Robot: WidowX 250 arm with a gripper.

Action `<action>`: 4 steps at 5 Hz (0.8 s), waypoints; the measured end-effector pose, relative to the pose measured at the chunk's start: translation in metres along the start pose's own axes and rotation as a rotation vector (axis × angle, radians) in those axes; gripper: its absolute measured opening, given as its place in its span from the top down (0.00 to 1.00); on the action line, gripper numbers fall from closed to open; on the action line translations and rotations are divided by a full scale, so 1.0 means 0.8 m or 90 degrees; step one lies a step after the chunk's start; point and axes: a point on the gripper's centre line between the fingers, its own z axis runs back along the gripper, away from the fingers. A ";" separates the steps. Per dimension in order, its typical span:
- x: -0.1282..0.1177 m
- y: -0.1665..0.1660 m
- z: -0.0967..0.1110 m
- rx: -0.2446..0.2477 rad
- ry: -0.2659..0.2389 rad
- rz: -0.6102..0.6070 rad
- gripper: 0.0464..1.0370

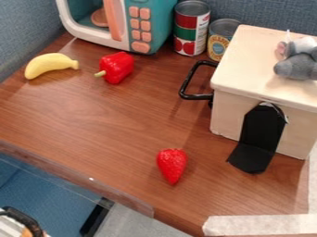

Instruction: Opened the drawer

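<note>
1. Opening looks undone: black handle (195, 96), then drawer unit (226, 113), seemingly shut; full pull remains.
2. Pincer: cannot tell opening, hold, or bearings from it.
3. Edges, room: banana (51, 65), pepper (117, 67); bare table (111, 125), near edge slanting below; strawberry (171, 164); pull room left of handle; tape (260, 225) along near-right corner.

On the bench (111, 125), a toy microwave (162, 28) is standing at the back left. Before it, a toy banana (49, 64) is lying left of a toy bell pepper (117, 67). One food can (192, 28) is standing right of the microwave, another (221, 40) just beyond. A drawer box (248, 60) is sitting at the right, its handle (198, 96) facing left, a plush toy (300, 67) resting on top. A bracket (260, 134) is standing before the box; a toy strawberry (171, 164) is lying left of the bracket.
</note>
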 end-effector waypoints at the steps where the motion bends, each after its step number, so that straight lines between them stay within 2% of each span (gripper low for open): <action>1: -0.001 0.000 -0.015 0.011 0.018 -0.002 0.04; 3: 0.024 0.068 -0.055 0.034 0.035 0.034 0.04; 4: 0.026 0.103 -0.076 0.043 0.022 0.003 0.04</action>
